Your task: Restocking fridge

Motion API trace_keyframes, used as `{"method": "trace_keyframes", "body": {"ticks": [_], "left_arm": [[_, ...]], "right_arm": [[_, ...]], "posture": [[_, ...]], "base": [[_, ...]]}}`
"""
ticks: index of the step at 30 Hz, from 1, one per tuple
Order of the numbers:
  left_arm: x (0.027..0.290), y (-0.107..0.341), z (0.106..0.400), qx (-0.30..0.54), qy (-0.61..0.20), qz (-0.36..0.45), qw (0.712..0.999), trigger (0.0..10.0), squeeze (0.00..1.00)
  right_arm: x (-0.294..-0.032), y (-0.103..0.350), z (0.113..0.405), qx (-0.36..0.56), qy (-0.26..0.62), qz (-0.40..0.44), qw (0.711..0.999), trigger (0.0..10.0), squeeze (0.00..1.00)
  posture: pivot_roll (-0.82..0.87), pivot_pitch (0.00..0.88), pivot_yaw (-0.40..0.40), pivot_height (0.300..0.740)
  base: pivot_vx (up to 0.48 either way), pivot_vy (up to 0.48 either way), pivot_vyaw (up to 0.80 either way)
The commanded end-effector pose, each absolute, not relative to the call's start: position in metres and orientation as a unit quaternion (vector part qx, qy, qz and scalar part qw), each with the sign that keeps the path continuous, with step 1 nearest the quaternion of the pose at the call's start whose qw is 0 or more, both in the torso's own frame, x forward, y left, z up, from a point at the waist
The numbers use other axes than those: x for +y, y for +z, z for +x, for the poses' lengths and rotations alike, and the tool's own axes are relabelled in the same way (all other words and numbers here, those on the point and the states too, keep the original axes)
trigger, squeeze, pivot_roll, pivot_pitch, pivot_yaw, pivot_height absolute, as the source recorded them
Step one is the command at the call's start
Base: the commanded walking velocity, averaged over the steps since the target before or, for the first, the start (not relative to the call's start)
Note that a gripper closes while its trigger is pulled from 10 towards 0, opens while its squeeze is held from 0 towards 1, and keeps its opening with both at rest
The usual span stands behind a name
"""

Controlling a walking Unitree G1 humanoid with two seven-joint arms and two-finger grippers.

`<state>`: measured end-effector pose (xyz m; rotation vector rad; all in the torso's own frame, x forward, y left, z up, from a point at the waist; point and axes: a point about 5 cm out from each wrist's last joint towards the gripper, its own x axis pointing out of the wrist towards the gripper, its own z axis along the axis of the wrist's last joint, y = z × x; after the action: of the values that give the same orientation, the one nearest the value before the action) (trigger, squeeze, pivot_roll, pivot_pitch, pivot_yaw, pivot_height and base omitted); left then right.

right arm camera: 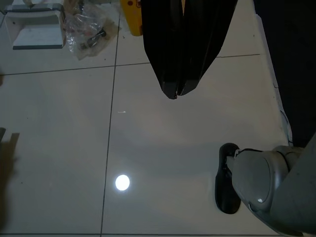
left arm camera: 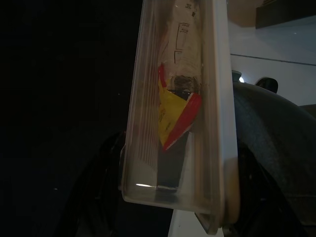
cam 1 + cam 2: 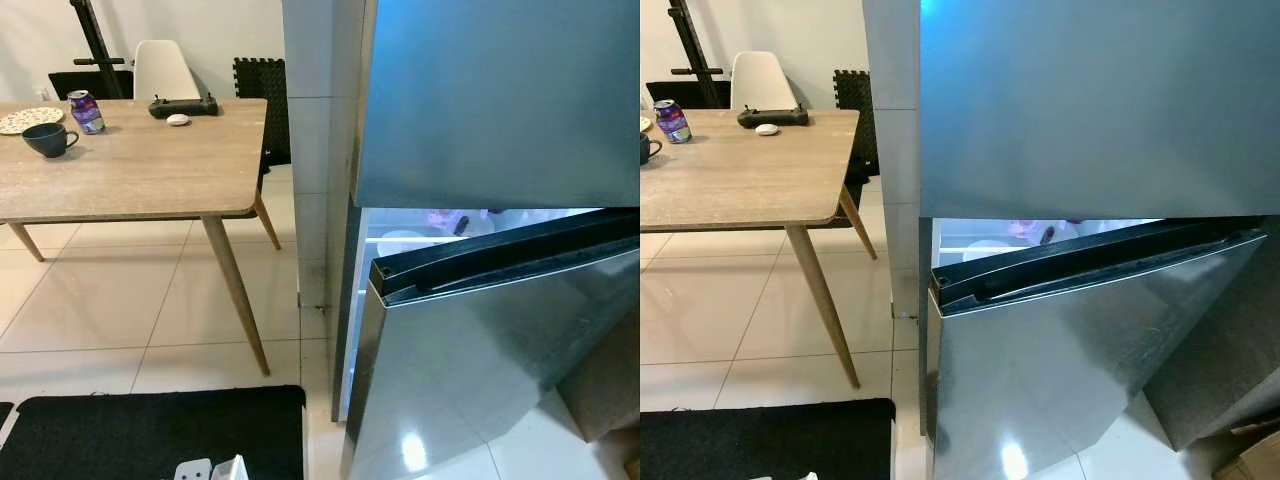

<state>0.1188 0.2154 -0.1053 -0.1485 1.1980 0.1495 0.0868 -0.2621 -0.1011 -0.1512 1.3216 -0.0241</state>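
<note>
Here we are at the fridge (image 3: 480, 100), and its lower door (image 3: 480, 350) stands ajar, swung out toward the robot, with a lit gap above its dark seal. Through that gap a pale bowl (image 3: 400, 240) and some small items sit on a shelf, too dim to name.

Left gripper (image 2: 177, 192) is pinching a clear box (image 2: 177, 108), one finger (image 2: 98, 182) on each broad side, down by the arm's side in the dark. The box hangs long-axis along the fingers, its closed end near the wrist and the rest running away from the camera. Inside lies a packet (image 2: 175, 118) with a yellow and red patch, lined up the same way.

Right gripper (image 1: 175, 91) hangs idle over the floor tiles (image 1: 148, 148), fingers pressed together, holding nothing.

Far left, the table (image 3: 130, 170) carries a can (image 3: 86, 111) and a mug (image 3: 48, 139).

My call: the door wants opening wider first, and the free right gripper looks the one to do it, pulling at the door's top edge. Then bring the box up level, turn its long axis to run into the shelf, and slide it in beside the bowl rather than onto it. Keep the squeeze steady; smooth plastic walls could slip.
</note>
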Motion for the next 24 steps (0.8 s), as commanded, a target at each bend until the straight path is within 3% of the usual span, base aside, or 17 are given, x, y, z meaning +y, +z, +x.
{"method": "trace_keyframes", "body": {"ticks": [1, 13, 24], "left_arm": [[0.2142, -0.1051, 0.1206, 0.565, 0.065, -0.062, 0.82, 10.0, 0.0], [0.2128, -0.1052, 0.1212, 0.565, 0.061, -0.062, 0.821, 10.0, 0.0], [0.2119, -0.1055, 0.1205, 0.566, 0.059, -0.062, 0.82, 10.0, 0.0]], "right_arm": [[-0.2613, -0.1017, 0.0852, 0.612, -0.015, -0.067, 0.787, 10.0, 0.0], [-0.2608, -0.102, 0.0849, 0.613, -0.014, -0.069, 0.787, 10.0, 0.0], [-0.2593, -0.1024, 0.0851, 0.613, -0.011, -0.067, 0.787, 10.0, 0.0]], "posture": [[-0.07, 0.0, -0.024, 0.74], [-0.07, 0.0, -0.023, 0.74], [-0.07, 0.0, -0.022, 0.74]], "base": [[0.0, 0.0, 0.0], [0.0, 0.0, 0.0], [0.0, 0.404, 0.0]]}}
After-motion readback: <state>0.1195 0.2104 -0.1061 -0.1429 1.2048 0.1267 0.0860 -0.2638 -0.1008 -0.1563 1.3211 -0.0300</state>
